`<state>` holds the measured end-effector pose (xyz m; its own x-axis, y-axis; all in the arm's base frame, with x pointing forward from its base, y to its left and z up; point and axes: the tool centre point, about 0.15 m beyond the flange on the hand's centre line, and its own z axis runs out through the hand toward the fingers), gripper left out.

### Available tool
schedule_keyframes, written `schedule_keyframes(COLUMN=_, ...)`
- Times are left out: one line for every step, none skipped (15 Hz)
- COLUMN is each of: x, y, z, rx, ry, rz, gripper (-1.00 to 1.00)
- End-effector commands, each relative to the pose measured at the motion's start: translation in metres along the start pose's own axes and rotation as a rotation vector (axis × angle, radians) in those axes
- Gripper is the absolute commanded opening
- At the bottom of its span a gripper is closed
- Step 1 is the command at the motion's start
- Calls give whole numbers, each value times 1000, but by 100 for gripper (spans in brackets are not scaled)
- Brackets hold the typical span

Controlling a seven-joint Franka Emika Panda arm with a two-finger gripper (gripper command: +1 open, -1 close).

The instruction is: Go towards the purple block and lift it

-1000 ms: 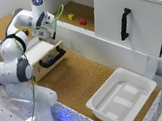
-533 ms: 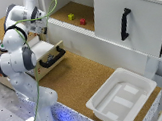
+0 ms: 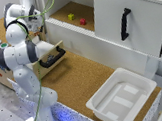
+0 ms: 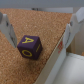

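Observation:
The purple block [image 4: 30, 47] is a small dark purple cube with yellow markings, resting on a cork surface and seen only in the wrist view. My gripper [image 4: 40, 29] hangs open above it. One finger [image 4: 5, 27] and the other finger [image 4: 75, 25] stand wide apart on either side, neither touching the cube. In the exterior view the arm's hand [image 3: 32, 17] reaches over the cork top at the back on the exterior view's left, and the arm hides the block there.
A yellow-green cube [image 3: 71, 16] and a red cube [image 3: 82, 21] sit in the open cabinet shelf. An open drawer [image 3: 54, 55] with a black handle juts out beside the arm. A white tray [image 3: 134, 76] lies at the front on the exterior view's right. The cork ends at a white ledge [image 4: 55, 67] close to the block.
The hand has shifted toward the exterior view's left and slightly back, away from the cabinet opening, over the last second.

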<state>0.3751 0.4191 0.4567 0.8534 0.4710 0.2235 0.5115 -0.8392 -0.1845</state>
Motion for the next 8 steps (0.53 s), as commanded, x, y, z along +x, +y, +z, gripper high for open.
schedule_keyframes(x=30, y=-25, z=11, rx=-163, ry=-150, rz=28, gripper=100)
schedule_keyframes(x=30, y=-25, z=13, rx=-165, ry=-159, rz=39, gripper=100)
schedule_keyframes(x=29, y=-25, z=14, rx=-167, ry=-162, rz=49, gripper=100)
schedule_keyframes(x=29, y=-25, z=15, rx=-173, ry=-162, rz=56, gripper=100)
schedule_keyframes(x=30, y=-27, z=15, rx=-190, ry=-163, rz=58, gripper=100)
schedule_keyframes(x=31, y=-30, z=17, rx=-217, ry=-170, rz=47, gripper=100)
schedule_keyframes(x=32, y=-32, z=19, rx=-240, ry=-179, rz=36, gripper=100)
schedule_keyframes(x=32, y=-35, z=24, rx=-271, ry=-198, rz=23, gripper=100)
